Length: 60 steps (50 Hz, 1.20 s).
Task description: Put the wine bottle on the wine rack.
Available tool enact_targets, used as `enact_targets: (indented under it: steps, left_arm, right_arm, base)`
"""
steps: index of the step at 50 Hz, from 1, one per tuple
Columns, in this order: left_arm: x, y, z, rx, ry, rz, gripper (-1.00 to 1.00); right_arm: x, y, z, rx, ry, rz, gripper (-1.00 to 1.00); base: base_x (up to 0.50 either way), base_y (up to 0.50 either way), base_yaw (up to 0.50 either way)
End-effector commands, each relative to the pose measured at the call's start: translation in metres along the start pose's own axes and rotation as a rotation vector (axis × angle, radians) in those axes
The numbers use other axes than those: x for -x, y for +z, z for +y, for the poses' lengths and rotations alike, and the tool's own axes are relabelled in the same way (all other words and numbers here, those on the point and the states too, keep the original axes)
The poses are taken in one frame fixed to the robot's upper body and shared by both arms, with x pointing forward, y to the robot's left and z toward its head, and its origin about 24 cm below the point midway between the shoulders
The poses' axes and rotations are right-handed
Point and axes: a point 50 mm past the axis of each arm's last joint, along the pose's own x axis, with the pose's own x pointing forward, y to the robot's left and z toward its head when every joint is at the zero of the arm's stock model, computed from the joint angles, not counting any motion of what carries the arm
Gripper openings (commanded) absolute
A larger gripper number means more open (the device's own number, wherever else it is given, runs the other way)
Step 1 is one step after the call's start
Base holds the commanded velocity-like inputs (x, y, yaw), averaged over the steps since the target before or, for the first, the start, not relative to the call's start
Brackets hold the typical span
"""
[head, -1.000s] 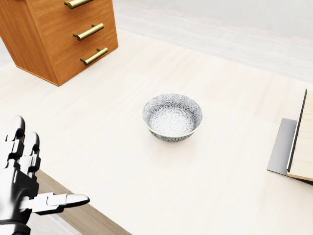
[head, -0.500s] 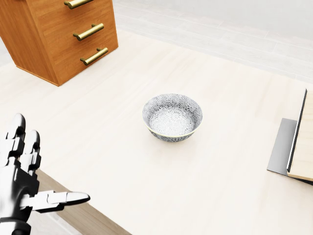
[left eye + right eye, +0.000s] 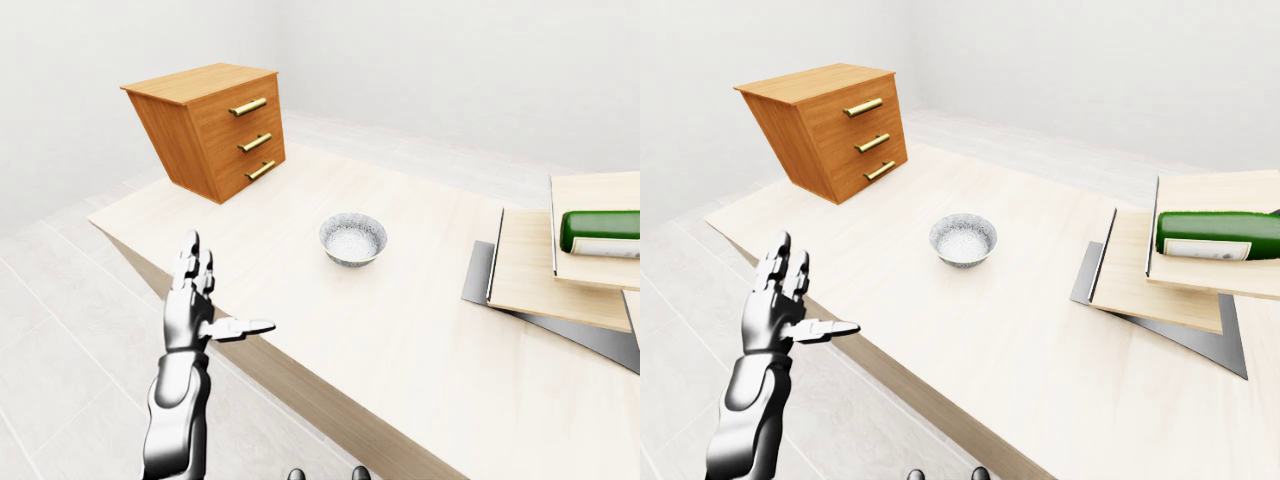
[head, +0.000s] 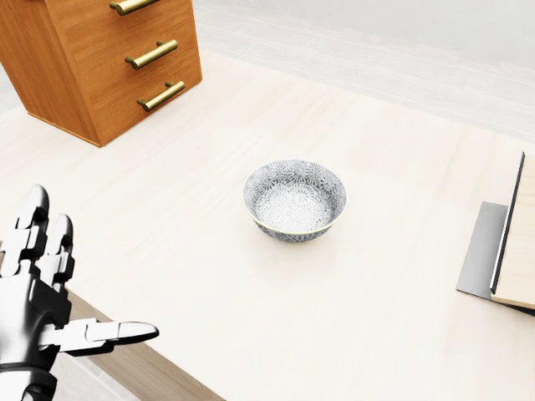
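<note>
The wine bottle point(image 3: 1218, 237) lies on its side on the upper of two pale boards point(image 3: 1160, 270) stacked over a grey sheet point(image 3: 1200, 335), well to the right of the patterned bowl point(image 3: 963, 240) in the right-eye view; its long axis runs left to right there, and its right end is cut off by the frame, so which end is the neck cannot be told. The left hand point(image 3: 780, 305) hangs off the worktop point(image 3: 1020, 330) edge, well to the left of the bowl, fingers spread wide and upright, thumb out, holding nothing. The bottle thus lies far across the bowl from this hand. Of the right hand only dark tips at the bottom edge may show; its state cannot be told. The pale boards are the wine rack. A wooden drawer chest point(image 3: 825, 130) stands up-left of the bowl.
</note>
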Motion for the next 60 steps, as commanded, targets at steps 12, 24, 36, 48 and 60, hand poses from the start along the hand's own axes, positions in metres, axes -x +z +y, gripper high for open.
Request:
enact_targets:
  steps: [12, 24, 36, 48, 60]
  left_arm:
    - [-0.003, 0.012, -0.009, -0.012, -0.025, -0.022, 1.00]
    - [-0.003, 0.015, -0.009, -0.012, -0.023, -0.027, 1.00]
    - [0.003, 0.014, -0.005, -0.010, -0.018, -0.027, 1.00]
    - [0.004, 0.016, -0.006, -0.011, -0.019, -0.036, 1.00]
    - [0.006, 0.017, -0.006, -0.011, -0.020, -0.039, 1.00]
  right_arm:
    - [0.009, 0.048, 0.045, -0.090, 0.191, -0.140, 1.00]
    - [0.026, 0.067, 0.064, -0.147, 0.296, -0.232, 1.00]
    - [0.048, 0.089, 0.076, -0.190, 0.405, -0.352, 1.00]
    - [0.067, 0.096, 0.086, -0.159, 0.515, -0.426, 1.00]
    - [0.093, 0.174, 0.110, -0.407, 0.553, -0.556, 1.00]
  base:
    - [0.00, 0.00, 0.00]
    - [0.00, 0.00, 0.00]
    - [0.00, 0.00, 0.00]
    - [0.00, 0.00, 0.00]
    - [0.00, 0.00, 0.00]
